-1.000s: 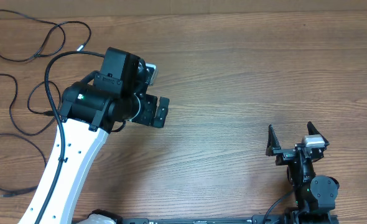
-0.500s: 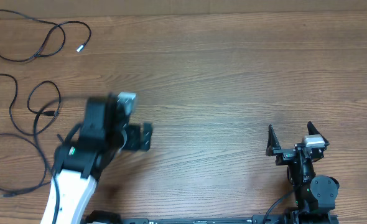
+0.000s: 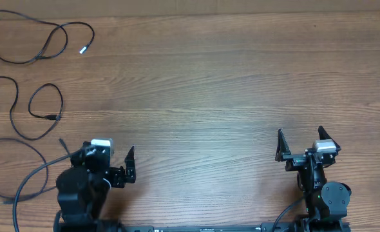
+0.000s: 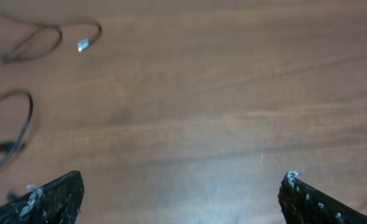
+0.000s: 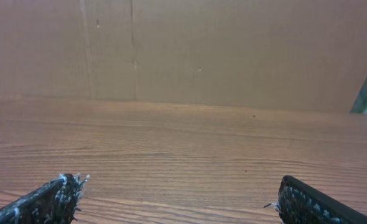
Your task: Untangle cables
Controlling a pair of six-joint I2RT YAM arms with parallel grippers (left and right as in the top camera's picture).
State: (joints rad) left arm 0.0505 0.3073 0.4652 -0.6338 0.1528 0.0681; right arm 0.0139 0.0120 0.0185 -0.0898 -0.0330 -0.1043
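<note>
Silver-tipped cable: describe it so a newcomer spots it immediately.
On the wooden table, go to the far-left corner. The cable nearest that far edge loops there, beyond the other cables. Only it ends in a silvery-white plug.

I see a wood-grain table (image 3: 241,77) under even light; behind its far edge stands a plain brown wall (image 5: 233,50), vertically seamed.

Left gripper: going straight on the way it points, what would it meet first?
Nothing visible: the left gripper faces bare table. The cables, silvery plug included, lie left of that line. It may tilt down into the wood; depth is unclear.
</note>
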